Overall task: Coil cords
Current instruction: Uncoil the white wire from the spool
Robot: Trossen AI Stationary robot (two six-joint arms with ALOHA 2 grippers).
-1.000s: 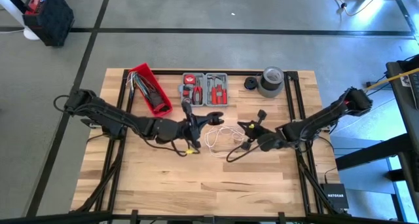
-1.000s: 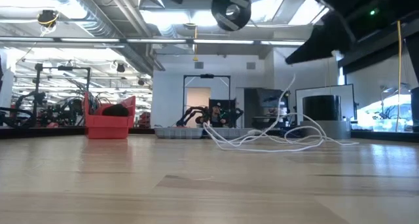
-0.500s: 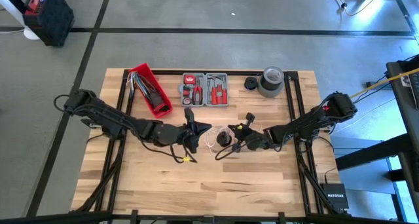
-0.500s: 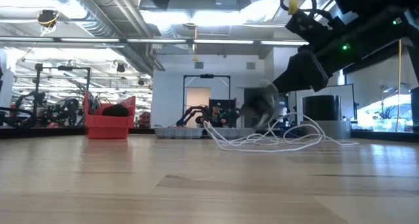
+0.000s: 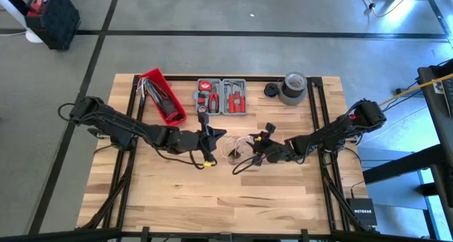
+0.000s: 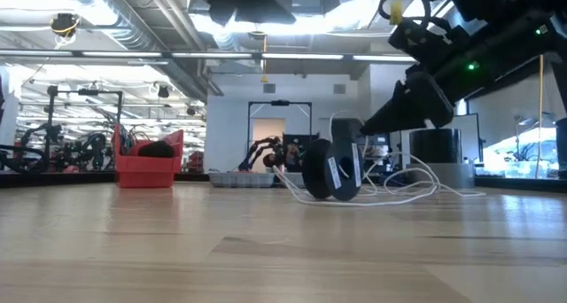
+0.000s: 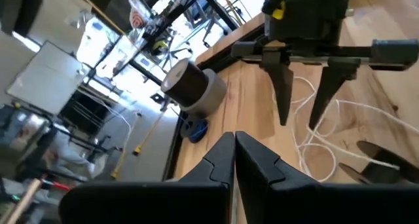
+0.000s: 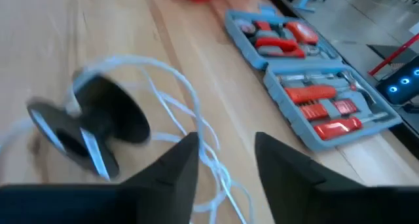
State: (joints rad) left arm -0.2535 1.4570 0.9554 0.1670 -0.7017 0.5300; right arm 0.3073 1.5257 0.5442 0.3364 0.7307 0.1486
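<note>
white cord (image 5: 230,147), red bin (image 5: 161,95), grey tape (image 5: 292,87)

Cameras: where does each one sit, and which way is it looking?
High view: above the table, looking straight down; both arms show, with the left claw and right claw.
Low view: at tabletop height, looking level across at the white cord and black spool; an arm comes in from above.
Left wrist view: on the left arm, looking past its shut claw at the right claw and grey tape roll.
Right wrist view: on the right arm, looking past its open claw at the tool kit.
Shared: low and right wrist views both show spool and cord.
</note>
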